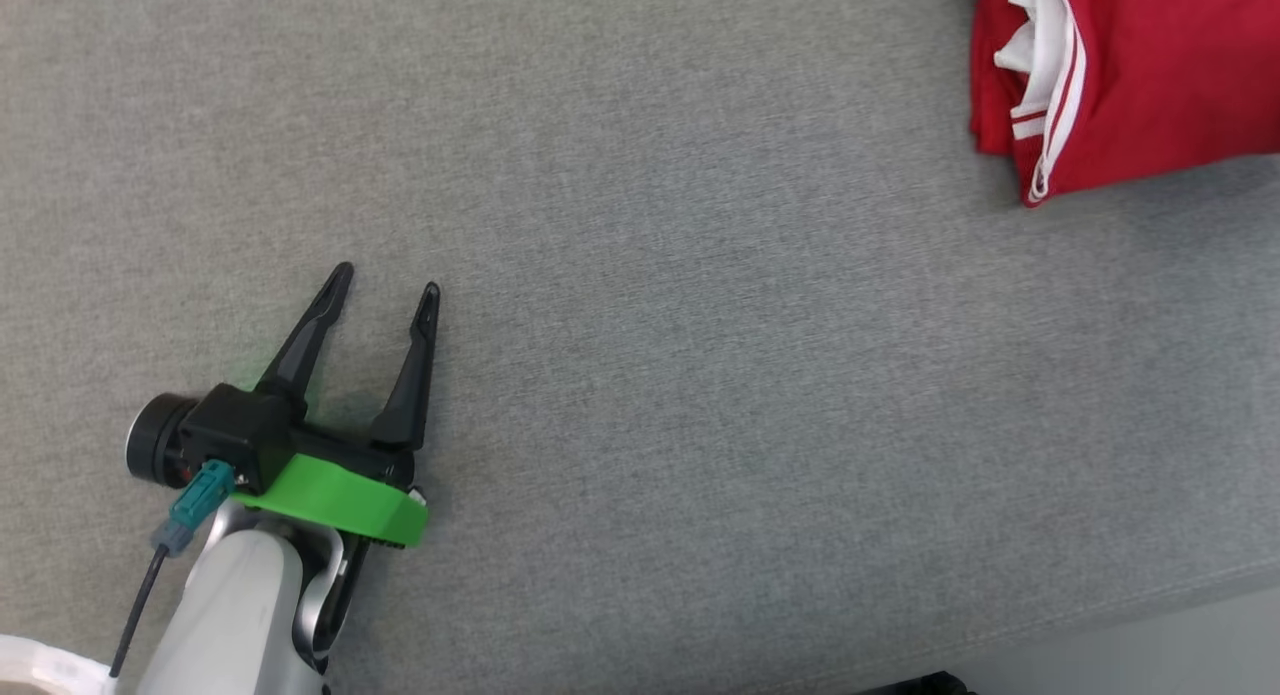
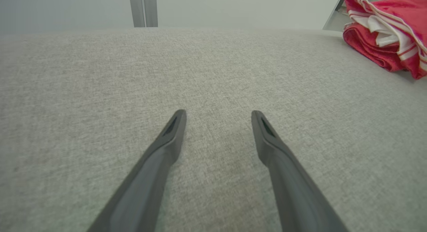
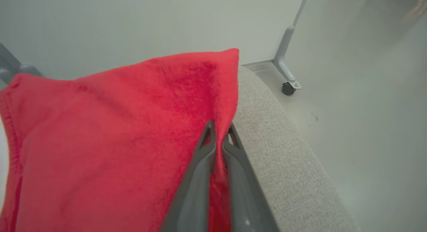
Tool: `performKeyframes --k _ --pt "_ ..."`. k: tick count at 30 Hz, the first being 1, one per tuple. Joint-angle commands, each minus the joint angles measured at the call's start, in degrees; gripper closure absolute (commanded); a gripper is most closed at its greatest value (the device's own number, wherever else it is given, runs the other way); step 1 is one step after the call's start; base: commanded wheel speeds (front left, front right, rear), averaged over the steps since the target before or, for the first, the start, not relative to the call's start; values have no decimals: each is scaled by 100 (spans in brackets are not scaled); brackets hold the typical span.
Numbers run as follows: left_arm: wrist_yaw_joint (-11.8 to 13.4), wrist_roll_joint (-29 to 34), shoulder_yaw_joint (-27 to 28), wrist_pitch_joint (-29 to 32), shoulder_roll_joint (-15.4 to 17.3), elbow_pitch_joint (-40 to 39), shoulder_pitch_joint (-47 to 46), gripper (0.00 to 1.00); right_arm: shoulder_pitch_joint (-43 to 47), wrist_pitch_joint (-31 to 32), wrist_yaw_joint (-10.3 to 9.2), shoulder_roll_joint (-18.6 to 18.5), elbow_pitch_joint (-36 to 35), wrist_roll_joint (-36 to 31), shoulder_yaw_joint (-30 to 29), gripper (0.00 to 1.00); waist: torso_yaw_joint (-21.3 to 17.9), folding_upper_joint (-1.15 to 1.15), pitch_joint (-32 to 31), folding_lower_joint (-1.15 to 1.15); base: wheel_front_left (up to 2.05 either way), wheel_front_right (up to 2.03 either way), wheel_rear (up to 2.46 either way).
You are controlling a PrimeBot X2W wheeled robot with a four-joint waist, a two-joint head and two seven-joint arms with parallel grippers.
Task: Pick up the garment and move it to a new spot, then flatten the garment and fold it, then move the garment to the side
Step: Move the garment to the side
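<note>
Red fleecy garment with white striped trim (image 1: 1150,75) lies folded in a compact stack at the far right of the grey woven fabric surface (image 1: 650,375), close to its edge. That placement fits the task's last step of moving it to the side. The right gripper (image 3: 220,125) is just starting to open at the garment's red edge, its jaws nearly meeting with cloth between them. The left gripper (image 1: 387,278) stands wide open and holds nothing, low over bare surface well apart from the garment, seemingly kept out of the way.
</note>
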Motion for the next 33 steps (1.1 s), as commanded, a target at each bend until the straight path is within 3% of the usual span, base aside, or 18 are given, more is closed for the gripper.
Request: performKeyframes --k 1,3,10,17,20,25,33 --pt "-4 -37 3 -8 50 62 -99 0 -129 -60 -2 49 206 -179 11 69 160 0 139 0 0 0 0" --pt "-2 -59 15 -2 28 98 -131 0 -294 -279 -5 61 502 -387 -60 0 238 0 135 0 0 0 0" --pt "-2 -91 92 -2 -105 169 -28 0 -491 -1100 -5 151 1274 -925 -104 0 398 0 -163 0 0 0 0" --pt "-2 -81 336 -6 -275 213 308 0 -234 -1694 -5 372 1539 -1528 -212 0 455 0 -1096 0 0 0 0" --pt "-2 -43 545 -6 -310 155 528 0 22 -1756 -5 594 1180 -1762 -114 0 464 0 -1599 0 0 0 0" --pt "135 -15 1041 -7 -379 -118 952 0 979 -1769 -5 1135 -114 -1648 -12 0 431 0 -2438 0 0 0 0" --pt "241 -52 1436 -7 -480 -283 1492 0 2582 -1771 -5 1309 -1748 -1139 222 0 461 0 -3156 0 0 0 0"
